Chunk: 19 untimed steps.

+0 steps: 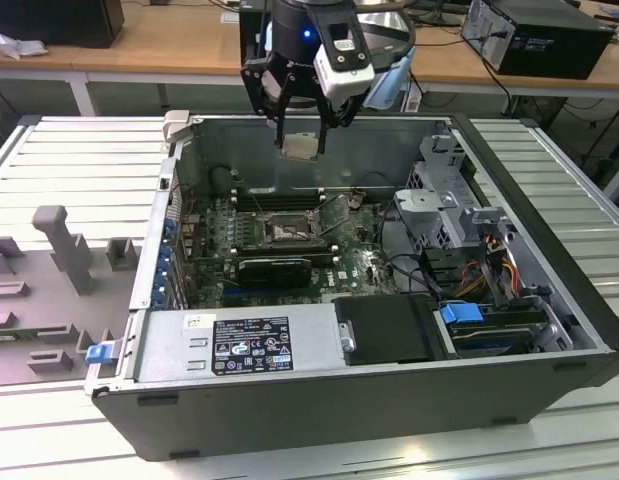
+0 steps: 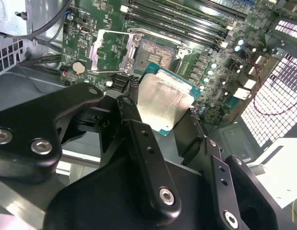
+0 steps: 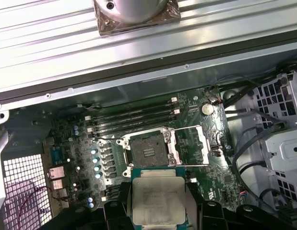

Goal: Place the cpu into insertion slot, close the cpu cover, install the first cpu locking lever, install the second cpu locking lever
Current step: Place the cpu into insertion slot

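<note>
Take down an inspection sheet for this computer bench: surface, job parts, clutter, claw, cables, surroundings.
Surface: ribbed metal table carrying an open computer case.
Job's things: chip is held in the air above the case; socket is empty; cover is swung open beside it.
Clutter: grey blocks on the table at the exterior view's left.
Claw: claw is shut on the chip's edges, hovering over the case.
Cables: coloured wire bundle inside the case at the exterior view's right, apart from the socket.
Surroundings: wooden desks behind, with a black box on one.
</note>
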### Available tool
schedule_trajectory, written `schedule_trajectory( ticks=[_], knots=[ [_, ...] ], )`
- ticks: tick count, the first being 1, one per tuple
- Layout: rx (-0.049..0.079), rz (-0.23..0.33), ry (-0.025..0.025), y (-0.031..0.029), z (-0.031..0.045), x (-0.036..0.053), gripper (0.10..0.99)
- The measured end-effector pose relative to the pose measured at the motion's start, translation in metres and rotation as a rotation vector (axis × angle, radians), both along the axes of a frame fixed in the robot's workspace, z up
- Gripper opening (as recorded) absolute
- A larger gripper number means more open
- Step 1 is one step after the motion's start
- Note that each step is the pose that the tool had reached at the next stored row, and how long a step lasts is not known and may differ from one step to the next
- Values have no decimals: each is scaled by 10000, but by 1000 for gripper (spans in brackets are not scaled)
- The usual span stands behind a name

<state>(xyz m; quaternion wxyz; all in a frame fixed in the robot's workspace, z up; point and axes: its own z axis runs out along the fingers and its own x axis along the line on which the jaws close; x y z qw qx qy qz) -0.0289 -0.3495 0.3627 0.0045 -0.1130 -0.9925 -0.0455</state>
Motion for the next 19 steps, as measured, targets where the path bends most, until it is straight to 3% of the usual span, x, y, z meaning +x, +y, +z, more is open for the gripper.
schedule_trajectory(
  ticks=[19],
  knots=[
    [1,-1008,0,0,-2,0,537]
  ],
)
